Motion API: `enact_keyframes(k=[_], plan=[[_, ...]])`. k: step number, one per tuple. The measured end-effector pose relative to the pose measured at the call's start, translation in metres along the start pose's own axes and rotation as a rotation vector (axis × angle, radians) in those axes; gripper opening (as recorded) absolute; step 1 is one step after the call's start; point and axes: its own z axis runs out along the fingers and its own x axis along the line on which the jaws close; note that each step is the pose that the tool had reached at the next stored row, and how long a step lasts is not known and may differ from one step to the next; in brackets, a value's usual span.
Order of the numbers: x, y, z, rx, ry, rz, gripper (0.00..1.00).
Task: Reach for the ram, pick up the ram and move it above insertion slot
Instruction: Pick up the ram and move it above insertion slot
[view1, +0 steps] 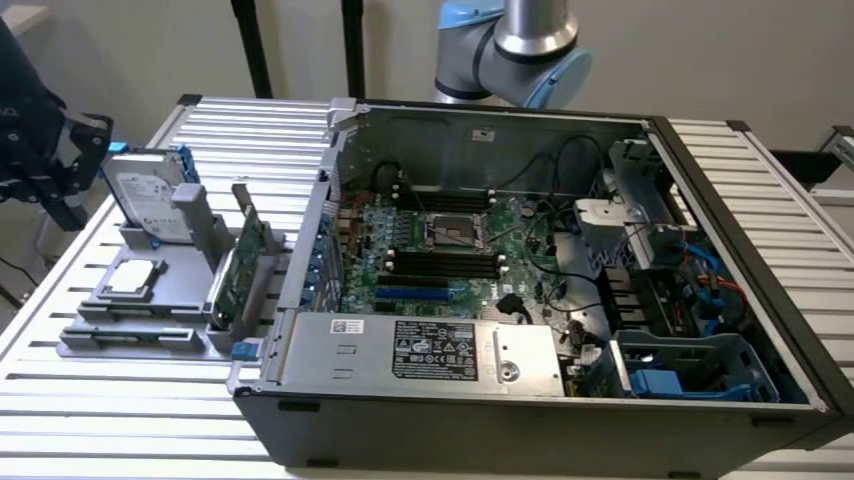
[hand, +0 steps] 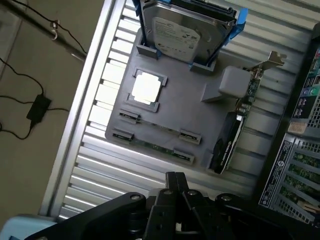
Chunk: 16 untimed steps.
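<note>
Hovering over the ribbed metal desk (hand: 95, 165), the black gripper (hand: 179, 184) hangs clear of everything, and its jaws are shut. Nearest to it is the grey plastic tray (hand: 172, 107), and along that tray's closest edge the ram (hand: 152, 146) rests on edge in a slot, a thin green strip between two small grey clips, with open air above it. A second slot of the same kind runs just beside it. Beyond these a square, pale, shiny processor chip (hand: 146, 89) lies flat in its own recess, bare tray around it. Further on a dark expansion card (hand: 227, 144) stands upright with a bent metal bracket, beside a blocky grey post. At the far edge a silver hard drive (hand: 180, 32) stands on edge in blue rails.

In the exterior view the tray sits at nine o'clock of the open computer case (view1: 534, 425), close to its wall. Bare slats of the desk run at six o'clock of the tray. Inside the case a green motherboard (view1: 454, 250) lies flat, a grey metal power supply (view1: 414, 355) at six o'clock of it, black cables and blue plastic at three o'clock. The arm (view1: 514, 45) rises at twelve o'clock behind the case.
</note>
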Motion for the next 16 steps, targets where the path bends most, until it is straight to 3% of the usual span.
enact_keyframes(k=[16], plan=[[0.0, 0.0, 0.0003, 0.0001, 0.0109, -0.292, 0.11]])
